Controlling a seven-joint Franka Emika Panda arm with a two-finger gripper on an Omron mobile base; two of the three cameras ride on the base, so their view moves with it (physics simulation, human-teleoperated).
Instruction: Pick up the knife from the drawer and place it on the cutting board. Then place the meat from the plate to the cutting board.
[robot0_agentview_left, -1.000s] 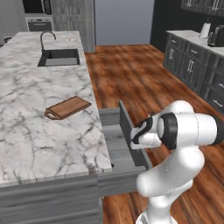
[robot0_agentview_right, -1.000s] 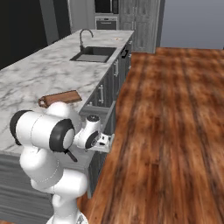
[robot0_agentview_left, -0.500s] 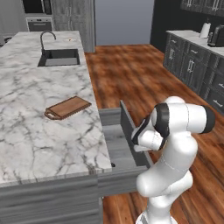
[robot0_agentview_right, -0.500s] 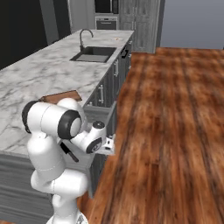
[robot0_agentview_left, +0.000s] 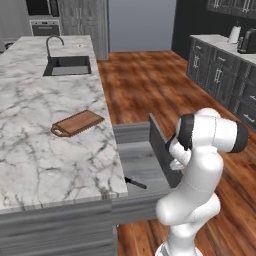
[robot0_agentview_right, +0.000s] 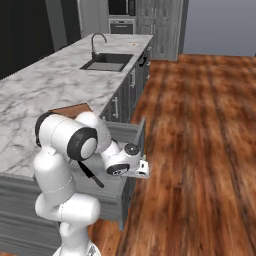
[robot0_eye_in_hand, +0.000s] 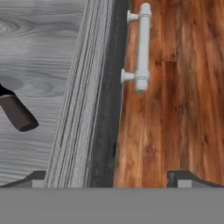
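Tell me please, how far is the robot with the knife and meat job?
Done: the drawer is pulled open, and the knife lies inside. In hand: nothing; the open end effector hangs over the drawer's front edge near its handle. Left: move the knife onto the bare cutting board, then the meat.

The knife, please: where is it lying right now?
The knife lies on the floor of the open drawer, by the counter's edge in the left base view; the hand view shows its handle end at the left.
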